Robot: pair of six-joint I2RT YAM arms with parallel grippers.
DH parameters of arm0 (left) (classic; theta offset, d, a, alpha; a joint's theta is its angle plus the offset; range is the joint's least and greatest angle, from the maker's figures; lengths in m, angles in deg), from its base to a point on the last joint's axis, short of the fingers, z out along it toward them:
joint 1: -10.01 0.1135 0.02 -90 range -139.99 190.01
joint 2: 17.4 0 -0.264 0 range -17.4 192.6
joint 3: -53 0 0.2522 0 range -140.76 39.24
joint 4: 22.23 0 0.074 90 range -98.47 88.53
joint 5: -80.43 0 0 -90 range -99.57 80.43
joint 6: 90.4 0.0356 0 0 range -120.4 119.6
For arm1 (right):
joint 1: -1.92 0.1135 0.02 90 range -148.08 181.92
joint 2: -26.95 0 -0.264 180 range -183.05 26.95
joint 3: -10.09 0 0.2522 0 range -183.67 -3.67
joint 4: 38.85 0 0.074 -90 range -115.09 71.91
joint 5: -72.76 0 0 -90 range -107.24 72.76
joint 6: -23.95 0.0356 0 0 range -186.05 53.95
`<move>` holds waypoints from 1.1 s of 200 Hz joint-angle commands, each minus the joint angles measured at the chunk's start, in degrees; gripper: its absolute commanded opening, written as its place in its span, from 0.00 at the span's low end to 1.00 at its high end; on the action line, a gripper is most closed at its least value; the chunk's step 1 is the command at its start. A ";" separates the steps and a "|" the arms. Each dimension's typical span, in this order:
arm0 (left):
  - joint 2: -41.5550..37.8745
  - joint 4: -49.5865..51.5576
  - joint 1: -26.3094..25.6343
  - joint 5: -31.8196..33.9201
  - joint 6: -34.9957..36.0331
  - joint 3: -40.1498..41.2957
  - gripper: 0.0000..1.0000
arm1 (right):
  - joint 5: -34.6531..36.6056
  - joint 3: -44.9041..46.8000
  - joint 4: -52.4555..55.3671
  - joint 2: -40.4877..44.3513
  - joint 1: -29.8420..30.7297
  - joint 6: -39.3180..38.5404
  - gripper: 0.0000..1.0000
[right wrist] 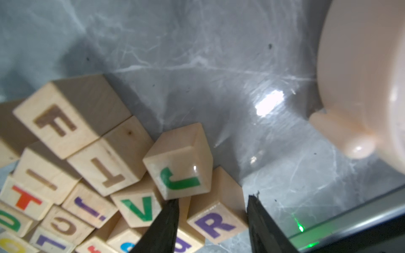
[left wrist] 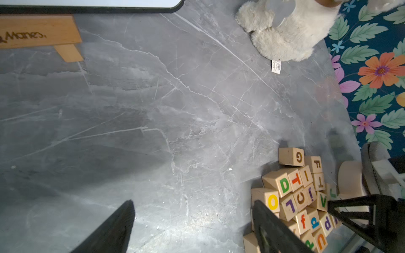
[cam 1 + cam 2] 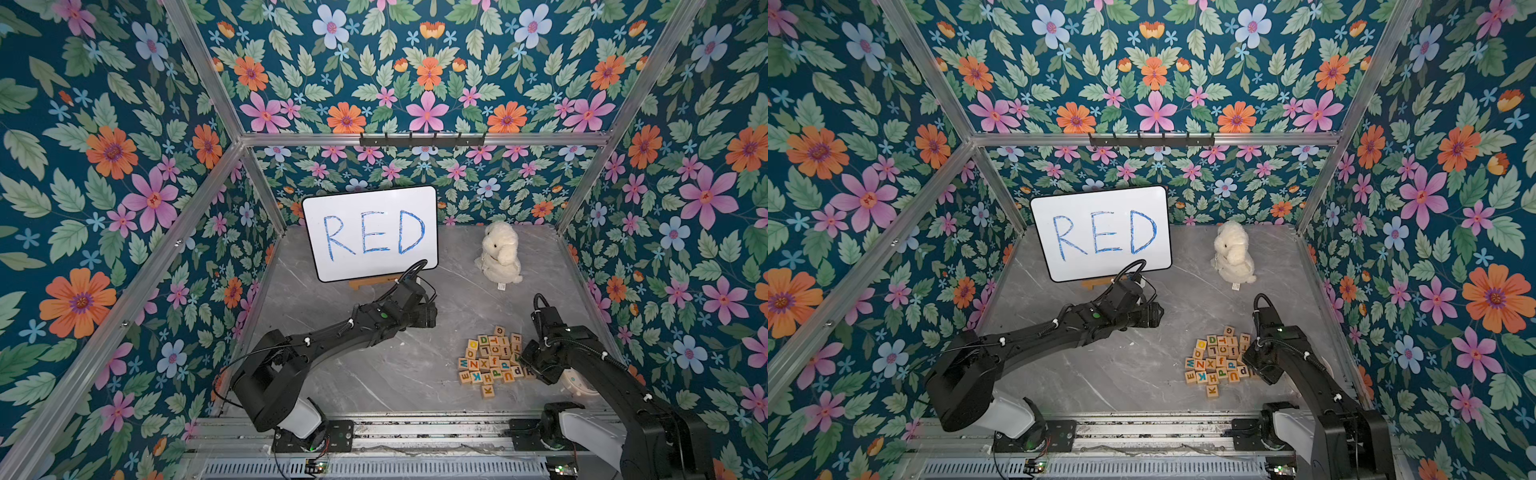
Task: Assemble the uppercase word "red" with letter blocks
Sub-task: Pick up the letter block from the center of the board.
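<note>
Whiteboard (image 3: 370,235) at the back left reads RED in blue, propped on a wood stand. Left gripper (image 2: 192,203) hangs over bare grey table (image 3: 374,365), jaws wide apart, nothing between them. No block set out yet, so the word "red" is not started.

Letter blocks (image 3: 494,361) sit in one tight pile right of centre, near the front. E block (image 3: 465,377) at the pile's left edge, letter sideways. D block (image 2: 284,185), green, in the back row beside an orange T. R block (image 1: 215,223), purple, at the pile's right edge, face up.

Right gripper (image 1: 213,199) is down at that edge, one jaw on either side of the R block. Just straddling, not a real pinch yet: the jaws are wider apart than the block.

Handling: small light wooden cubes, rigid, won't crush. Glare on the J block (image 1: 179,173) suggests smooth faces, so probably a bit slippery. Take R on two opposite side faces, around mid-height, letter kept up. J is tilted and crowds R, with a green V just beside, so a lift may drag them.

Pale rounded object (image 1: 361,87) lies to the right of the pile.
</note>
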 commanded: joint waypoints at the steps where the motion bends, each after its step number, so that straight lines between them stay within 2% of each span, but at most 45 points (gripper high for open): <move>1: -0.44 -0.10 -0.05 1.12 -0.46 0.23 0.86 | 0.36 0.02 0.31 -0.75 0.89 -0.21 0.52; 98: -0.48 0.96 -0.05 2.10 -0.09 -0.16 0.86 | 1.67 -0.49 0.05 -3.68 2.08 -0.47 0.49; 140: -0.80 1.06 -0.08 2.36 0.11 0.01 0.86 | 2.48 -0.42 -0.28 -3.33 2.05 -0.46 0.44; 220: -2.05 1.15 -0.05 4.23 0.16 0.01 0.86 | 2.88 -1.43 1.89 -0.95 2.11 0.88 0.43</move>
